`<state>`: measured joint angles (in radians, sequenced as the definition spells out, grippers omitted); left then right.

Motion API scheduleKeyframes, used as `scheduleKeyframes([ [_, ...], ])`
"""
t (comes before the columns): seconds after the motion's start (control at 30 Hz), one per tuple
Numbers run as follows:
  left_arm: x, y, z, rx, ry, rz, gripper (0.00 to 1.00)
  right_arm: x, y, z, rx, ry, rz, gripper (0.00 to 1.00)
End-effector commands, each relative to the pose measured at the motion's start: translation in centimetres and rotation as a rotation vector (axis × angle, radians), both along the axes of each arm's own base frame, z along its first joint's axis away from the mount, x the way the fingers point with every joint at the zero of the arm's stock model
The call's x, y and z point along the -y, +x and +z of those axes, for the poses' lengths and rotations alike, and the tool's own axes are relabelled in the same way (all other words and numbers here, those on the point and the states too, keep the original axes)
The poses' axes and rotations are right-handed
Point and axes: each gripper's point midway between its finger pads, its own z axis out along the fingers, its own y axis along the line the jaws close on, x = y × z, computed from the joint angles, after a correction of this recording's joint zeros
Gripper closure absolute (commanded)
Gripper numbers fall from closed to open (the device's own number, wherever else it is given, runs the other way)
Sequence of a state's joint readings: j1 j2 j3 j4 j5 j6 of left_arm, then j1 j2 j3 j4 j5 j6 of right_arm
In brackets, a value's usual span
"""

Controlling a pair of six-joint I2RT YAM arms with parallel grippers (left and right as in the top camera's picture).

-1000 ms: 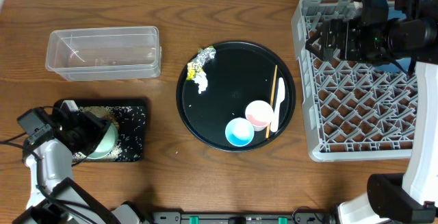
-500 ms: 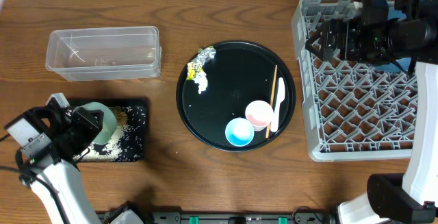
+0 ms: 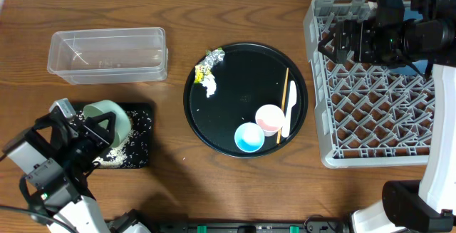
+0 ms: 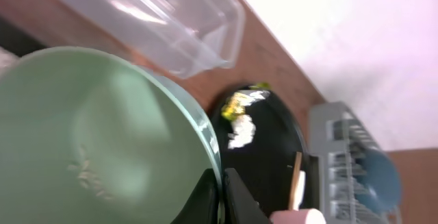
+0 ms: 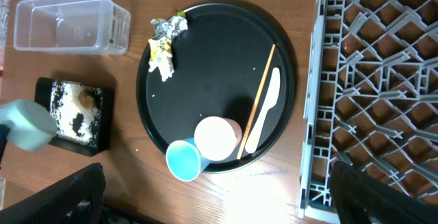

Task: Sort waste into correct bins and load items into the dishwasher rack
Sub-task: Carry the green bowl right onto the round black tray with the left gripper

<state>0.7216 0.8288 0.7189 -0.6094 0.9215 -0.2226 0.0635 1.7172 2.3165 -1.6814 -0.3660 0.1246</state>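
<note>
- Overhead: L gripper [image 3: 98,130] is seen clenched on the rim of the green bowl [image 3: 112,116]. Bowl is held tilted over the far-left part of the small black tray [image 3: 141,144], w/ rice grains [image 3: 114,154] scattered in it.
- Clear tub [image 3: 107,53] is set further back, apart from that tray.
- On the round tray [image 3: 242,90], foil [image 3: 208,62] and white paper [image 3: 209,85] are bunched at the far-left edge. Chopsticks [image 3: 283,105], knife [image 3: 289,110], pink cup [image 3: 269,119] and blue cup [image 3: 249,137] are grouped at the right; the cups touch.
- R gripper [image 3: 333,42] is held over the far-left part of the rack [image 3: 370,112], spread wide, nothing grasped.
- L wrist: fingers are seen pinched on the bowl's rim at the bottom edge. A few grains are stuck inside the bowl. A blue plate [image 4: 380,176] is seen in the rack, blurred.
- R wrist: both fingers are seen far apart at the bottom corners. A brown lump [image 5: 86,98] is seen among the rice in the small black tray. A yellow wrapper [image 5: 163,44] lies between foil and paper.
</note>
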Motion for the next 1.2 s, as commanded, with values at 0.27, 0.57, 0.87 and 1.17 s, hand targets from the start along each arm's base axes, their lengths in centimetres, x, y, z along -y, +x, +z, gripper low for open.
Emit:
scheduleKeyframes([
  [0.27,7.6,-2.5,8.9,0.391,-0.161,-0.448,0.94,-0.6,-0.2,0.1,0.007,-0.004,0.026,0.01],
  [0.57,10.7,-4.4,10.4,0.447,-0.169,-0.591,0.94,-0.5,-0.2,0.1,0.007,-0.004,0.022,0.01],
  [0.87,16.8,-7.1,10.3,0.498,-0.115,-0.892,0.94,-0.5,-0.2,0.1,0.007,-0.004,0.022,0.01],
  [1.17,21.1,-6.4,6.3,0.362,0.102,-0.927,0.94,-0.5,-0.2,0.1,0.006,-0.004,0.023,0.01],
])
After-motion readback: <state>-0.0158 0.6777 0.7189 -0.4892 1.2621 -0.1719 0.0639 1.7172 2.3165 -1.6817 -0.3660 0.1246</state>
